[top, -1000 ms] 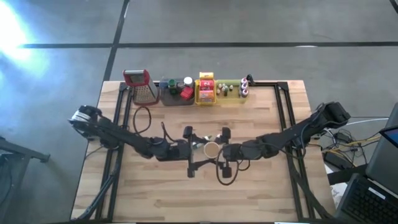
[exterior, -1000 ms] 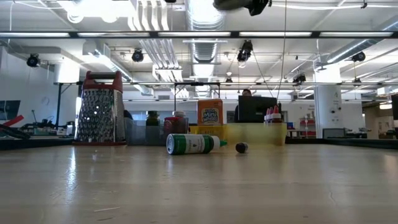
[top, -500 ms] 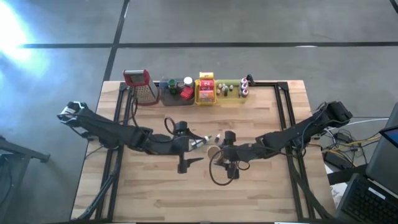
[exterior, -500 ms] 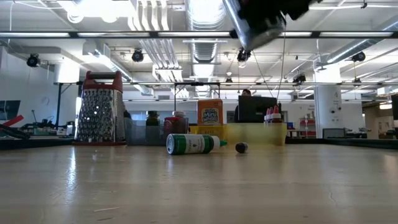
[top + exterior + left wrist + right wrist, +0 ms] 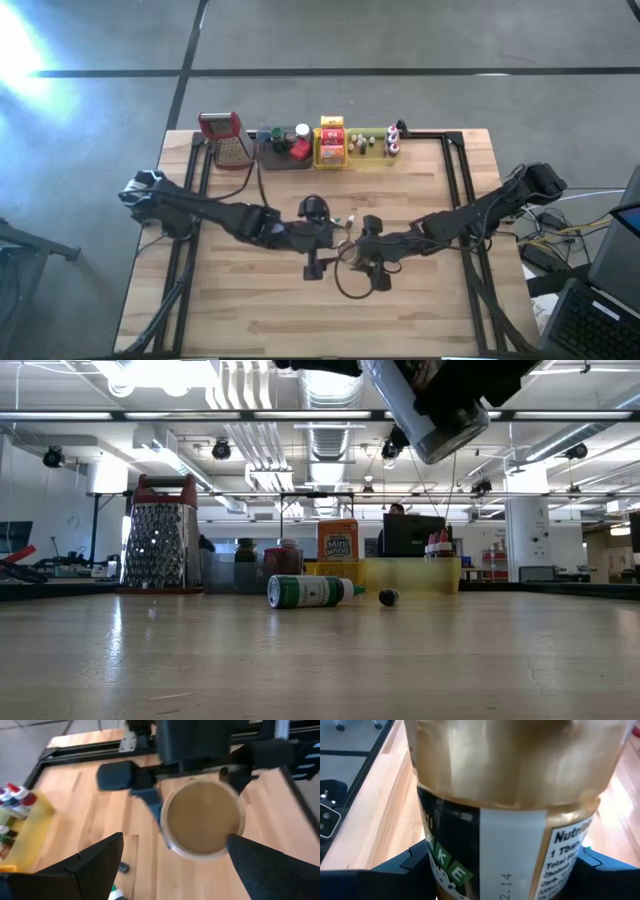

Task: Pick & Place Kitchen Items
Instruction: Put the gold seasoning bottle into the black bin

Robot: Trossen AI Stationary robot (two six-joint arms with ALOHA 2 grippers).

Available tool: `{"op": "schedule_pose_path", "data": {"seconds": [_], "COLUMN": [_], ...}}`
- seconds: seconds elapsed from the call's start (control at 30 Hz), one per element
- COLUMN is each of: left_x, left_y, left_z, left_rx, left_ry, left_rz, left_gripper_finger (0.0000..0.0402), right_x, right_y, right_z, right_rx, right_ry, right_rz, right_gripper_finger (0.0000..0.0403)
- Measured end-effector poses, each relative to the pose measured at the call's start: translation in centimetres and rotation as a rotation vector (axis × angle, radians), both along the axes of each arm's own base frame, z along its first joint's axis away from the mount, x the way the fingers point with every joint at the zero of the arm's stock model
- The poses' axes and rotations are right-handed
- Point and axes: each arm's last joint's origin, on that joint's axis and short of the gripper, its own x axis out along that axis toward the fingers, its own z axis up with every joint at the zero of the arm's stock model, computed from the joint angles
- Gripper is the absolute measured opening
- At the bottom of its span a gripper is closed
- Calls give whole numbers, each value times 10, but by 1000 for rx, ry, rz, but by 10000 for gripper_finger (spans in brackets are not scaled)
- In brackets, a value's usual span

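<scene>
While my right claw (image 5: 200,770) stays clamped on the jar (image 5: 515,805) above mid-table, I see my left claw (image 5: 175,865) spread wide just before it, touching nothing.

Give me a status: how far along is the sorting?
Done: bottles and boxes fill the trays at the back edge. In hand: the right gripper holds a jar aloft; the left gripper is open beside it. Left: a green bottle and dark cap on the table.
</scene>
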Motion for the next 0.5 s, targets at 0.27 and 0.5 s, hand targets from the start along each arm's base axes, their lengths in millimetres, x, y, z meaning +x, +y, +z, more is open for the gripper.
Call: {"op": "schedule_pose_path", "data": {"seconds": [0.27, 0.5], "left_x": [26, 45], "left_y": [2, -1], "left_z": [4, -1], "left_rx": [-51, -145], "left_ry": [116, 193], "left_rz": [-39, -154], "left_gripper_finger": [362, 362], "right_x": [-1, -3], "right_y": [0, 0], "right_z": [-2, -5], "right_rx": [-33, -60], "right_ry": [16, 50], "right_rz": [22, 52], "right_gripper_finger": [268, 272]}}
